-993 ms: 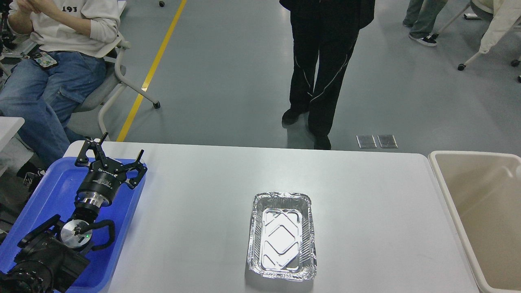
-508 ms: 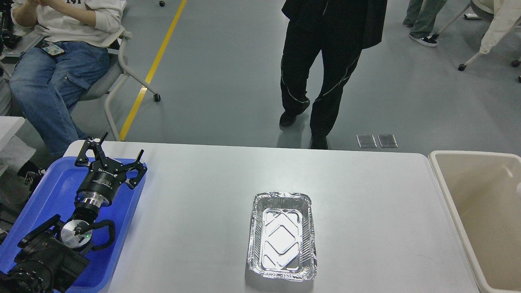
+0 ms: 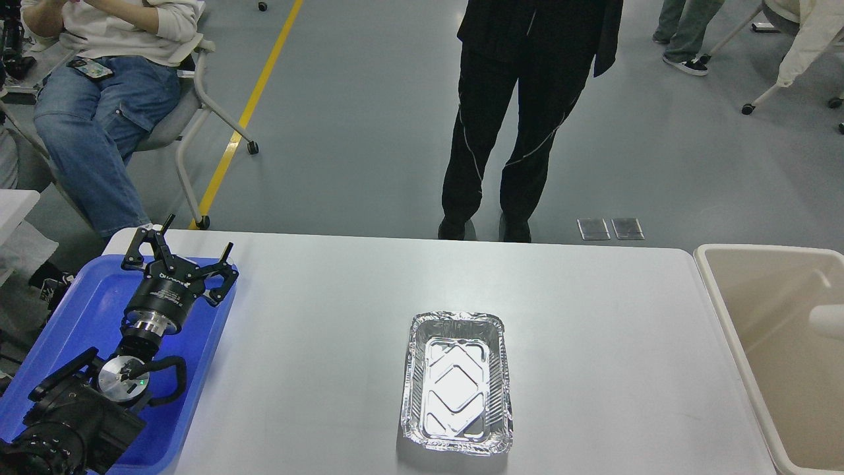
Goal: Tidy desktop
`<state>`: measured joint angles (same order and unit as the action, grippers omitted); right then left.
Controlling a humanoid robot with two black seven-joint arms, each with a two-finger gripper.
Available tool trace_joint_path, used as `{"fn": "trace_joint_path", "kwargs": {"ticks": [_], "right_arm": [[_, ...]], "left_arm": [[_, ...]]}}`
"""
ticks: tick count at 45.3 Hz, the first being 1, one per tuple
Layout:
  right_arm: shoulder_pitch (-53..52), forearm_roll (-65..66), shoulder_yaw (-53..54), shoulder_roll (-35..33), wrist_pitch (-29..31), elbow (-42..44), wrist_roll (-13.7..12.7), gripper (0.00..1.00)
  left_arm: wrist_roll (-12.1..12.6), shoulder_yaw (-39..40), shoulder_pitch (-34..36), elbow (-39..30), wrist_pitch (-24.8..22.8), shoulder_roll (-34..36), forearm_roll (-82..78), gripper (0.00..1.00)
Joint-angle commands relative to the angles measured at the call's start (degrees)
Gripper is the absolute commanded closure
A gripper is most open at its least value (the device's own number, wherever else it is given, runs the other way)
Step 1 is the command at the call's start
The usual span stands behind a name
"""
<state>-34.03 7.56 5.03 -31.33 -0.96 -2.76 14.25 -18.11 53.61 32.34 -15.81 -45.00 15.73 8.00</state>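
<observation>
The desktop (image 3: 330,330) is a wide white-grey tabletop. An empty, crinkled aluminium foil tray (image 3: 457,382) stands on it near the front middle. My left gripper (image 3: 196,239) is open and empty; it hangs over the far end of the blue plastic tray (image 3: 79,310) at the table's left edge, far to the left of the foil tray. My right gripper is out of view.
A beige bin (image 3: 738,310) stands against the table's right edge, with a pale rounded thing (image 3: 827,322) showing at the view's right edge over it. A person in black (image 3: 514,112) stands just behind the table's far edge. A seated person (image 3: 99,99) is at far left.
My left arm has not moved. The person in black stepped up to the far edge. The seated person shifted. The pale thing over the bin is new.
</observation>
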Motion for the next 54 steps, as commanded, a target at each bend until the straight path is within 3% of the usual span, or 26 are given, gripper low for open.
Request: {"fn": "trace_joint_path", "kwargs": {"ticks": [1, 20, 21, 22, 26, 29, 31, 33, 34, 54], "right_arm": [[0.11, -0.09, 0.33, 1.27, -1.41, 0.74, -0.02, 1.0], [0.19, -0.09, 0.42, 1.89, -2.11, 0.74, -0.02, 1.0], [0.19, -0.09, 0.42, 1.89, -2.2, 0.74, -0.02, 0.97], [0.11, -0.09, 0.42, 1.89, -2.29, 0.74, 0.16, 0.86], [0.11, -0.09, 0.94, 1.89, -3.16, 0.74, 0.34, 0.56], [0.11, -0.09, 1.03, 1.89, -3.87, 0.74, 0.42, 0.46], [0.19, -0.09, 1.03, 1.89, -4.05, 0.74, 0.42, 0.28], [0.28, -0.09, 1.12, 1.89, -4.83, 0.74, 0.42, 0.04], [0.28, -0.09, 1.12, 1.8, -5.27, 0.74, 0.42, 0.0], [0.28, -0.09, 1.03, 1.54, -8.97, 1.62, 0.34, 0.0]], "left_arm": [[0.0, 0.0, 0.0, -0.01, 0.0, 0.01, 0.0, 0.0], [0.0, 0.0, 0.0, -0.01, 0.0, 0.01, 0.0, 0.0], [0.0, 0.0, 0.0, -0.01, 0.0, 0.01, 0.0, 0.0], [0.0, 0.0, 0.0, -0.01, 0.0, 0.01, 0.0, 0.0], [0.0, 0.0, 0.0, -0.01, 0.0, 0.01, 0.0, 0.0], [0.0, 0.0, 0.0, -0.01, 0.0, 0.01, 0.0, 0.0], [0.0, 0.0, 0.0, -0.01, 0.0, 0.01, 0.0, 0.0], [0.0, 0.0, 0.0, -0.01, 0.0, 0.01, 0.0, 0.0], [0.0, 0.0, 0.0, -0.01, 0.0, 0.01, 0.0, 0.0], [0.0, 0.0, 0.0, -0.01, 0.0, 0.01, 0.09, 0.0]]}}
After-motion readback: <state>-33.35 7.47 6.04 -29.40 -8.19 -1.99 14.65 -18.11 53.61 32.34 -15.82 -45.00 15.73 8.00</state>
